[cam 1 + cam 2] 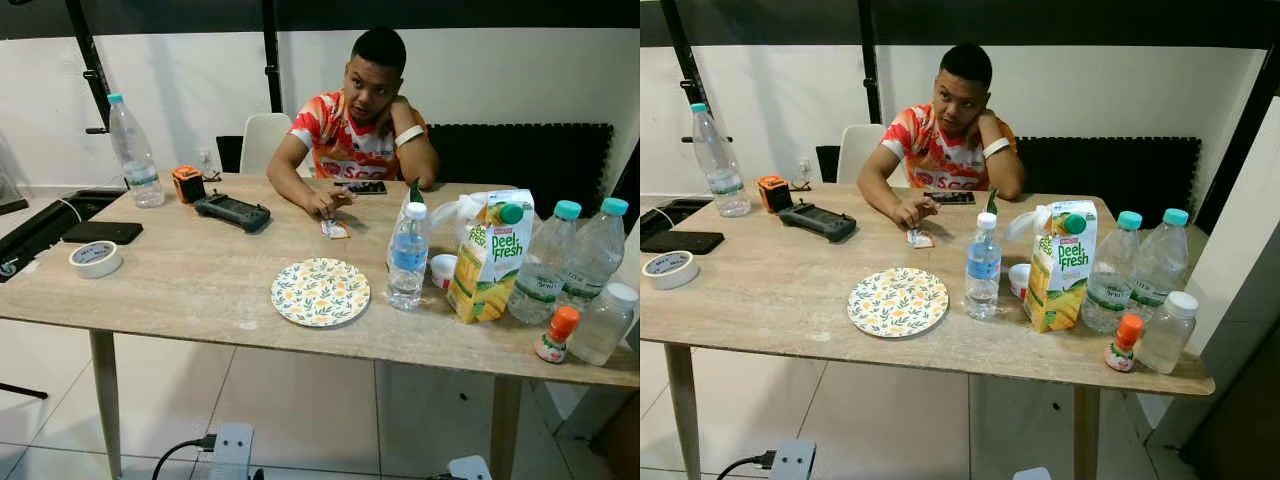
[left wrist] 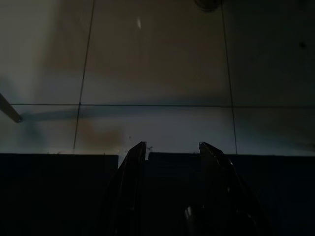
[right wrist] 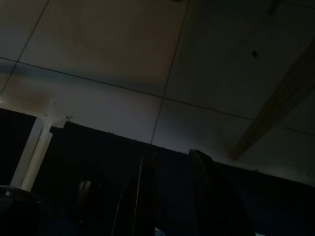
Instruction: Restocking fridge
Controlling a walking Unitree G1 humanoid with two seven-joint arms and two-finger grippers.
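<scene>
Both arms are hanging idle in the shade over the tiled floor (image 2: 157, 73). The left hand (image 2: 170, 150) is showing its two black fingers spread apart, holding nothing. The right hand (image 3: 172, 157) is also empty, its fingers standing slightly apart.

The things to restock are standing far from both hands, up on the tabletop (image 1: 190, 275): a juice carton (image 1: 490, 255) between a small water bottle (image 1: 408, 257) and two larger bottles (image 1: 545, 265), with an orange-capped little bottle (image 1: 555, 335) just beside them. A flowered plate (image 1: 320, 291) is lying near the small bottle. A person (image 1: 360, 125) is sitting behind the tabletop.
</scene>
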